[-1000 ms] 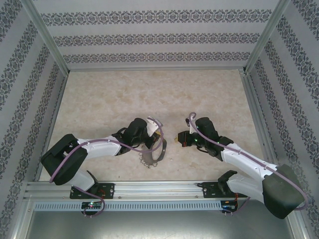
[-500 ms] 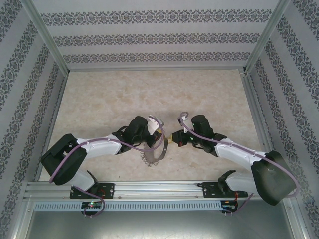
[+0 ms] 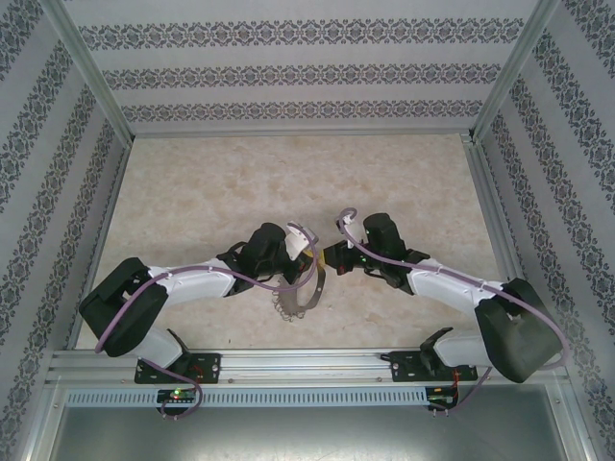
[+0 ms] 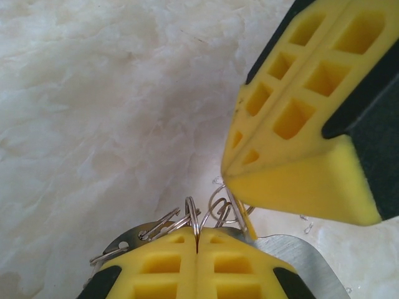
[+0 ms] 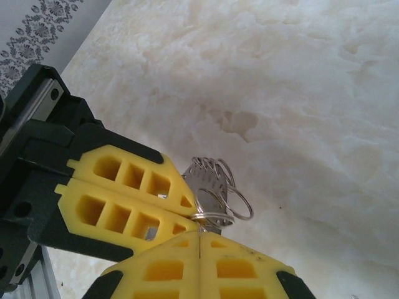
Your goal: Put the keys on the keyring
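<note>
No word, number or brand mark can be read in any view. The wallpaper (image 3: 307, 34) around the table bears bands of dark floral ornament, not letters. The small circuit boards (image 3: 178, 394) on the rail (image 3: 307, 365) by the arm bases may carry fine print, but they are too small to tell
</note>
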Robot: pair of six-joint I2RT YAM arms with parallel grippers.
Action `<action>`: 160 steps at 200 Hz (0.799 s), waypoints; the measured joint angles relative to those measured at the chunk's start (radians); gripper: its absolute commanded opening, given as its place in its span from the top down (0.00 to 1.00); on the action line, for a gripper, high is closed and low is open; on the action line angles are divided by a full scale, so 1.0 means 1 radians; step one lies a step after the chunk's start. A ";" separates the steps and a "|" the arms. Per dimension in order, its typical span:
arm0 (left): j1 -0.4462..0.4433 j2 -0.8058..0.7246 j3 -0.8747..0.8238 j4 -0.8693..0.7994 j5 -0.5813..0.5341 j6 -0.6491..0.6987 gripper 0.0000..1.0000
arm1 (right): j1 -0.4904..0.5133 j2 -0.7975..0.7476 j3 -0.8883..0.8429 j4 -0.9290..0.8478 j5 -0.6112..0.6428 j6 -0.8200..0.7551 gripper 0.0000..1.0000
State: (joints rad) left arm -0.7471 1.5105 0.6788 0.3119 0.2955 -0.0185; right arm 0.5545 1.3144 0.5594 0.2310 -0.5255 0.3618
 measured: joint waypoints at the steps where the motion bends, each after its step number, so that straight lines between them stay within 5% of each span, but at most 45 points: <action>1: 0.000 0.000 0.000 0.000 0.000 0.000 1.00 | 0.000 0.001 0.000 0.000 0.000 0.000 1.00; 160: 0.000 0.000 0.000 -0.021 -0.001 -0.008 1.00 | 0.010 0.061 0.008 0.015 0.065 -0.029 1.00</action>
State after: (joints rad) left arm -0.7471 1.5105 0.6788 0.2905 0.2943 -0.0261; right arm 0.5648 1.3758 0.5671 0.2459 -0.4606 0.3328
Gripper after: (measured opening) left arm 0.047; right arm 0.051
